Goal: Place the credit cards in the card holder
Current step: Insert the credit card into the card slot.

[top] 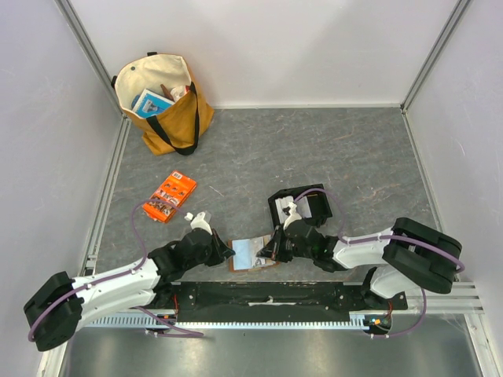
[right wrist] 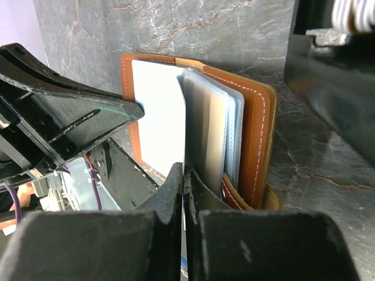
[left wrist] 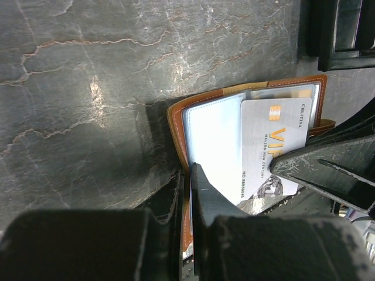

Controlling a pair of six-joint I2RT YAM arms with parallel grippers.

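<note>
**Card holder spread open, a gripper at each side**

Card holder (top: pixel 251 253) lies open just near-left of the black tray (top: pixel 318 206). Its spread runs left-right and its spine points away from the arm bases. One credit card (left wrist: pixel 272 146) shows on its right half, long axis along the spine. Left gripper (left wrist: pixel 187 181) pinches the left flap's edge. Right gripper (right wrist: pixel 184 175) is closed at the sleeves; whether it pinches anything is unclear. Orange packet (top: pixel 171 196) lies well left of the tray. Fingers hide parts of the holder.
</note>
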